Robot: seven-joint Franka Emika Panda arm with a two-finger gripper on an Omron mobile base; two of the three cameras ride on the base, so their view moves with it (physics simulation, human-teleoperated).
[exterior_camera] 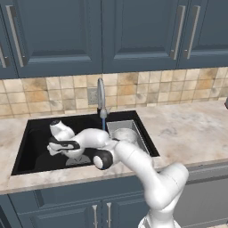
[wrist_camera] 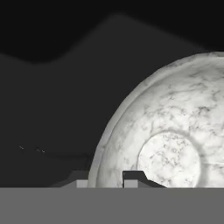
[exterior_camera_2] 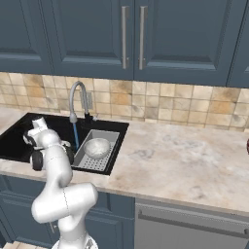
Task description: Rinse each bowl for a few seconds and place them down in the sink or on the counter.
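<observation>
Low in the black sink [exterior_camera: 31,147], the jaws straddled the rim of a speckled bowl [wrist_camera: 175,131], narrowly parted with one fingertip [wrist_camera: 133,177] inside. The second bowl [exterior_camera_2: 97,147] sat in the grey tray [exterior_camera_2: 108,163] beside the running faucet [exterior_camera_2: 75,99].

One speckled grey-white bowl [wrist_camera: 175,140] sits low in the black sink [exterior_camera: 35,133], seen close, rim up. Second bowl [exterior_camera_2: 97,147] rests upright in the sink's right part. Beige marbled counter [exterior_camera_2: 185,160] surrounds the basin.
</observation>
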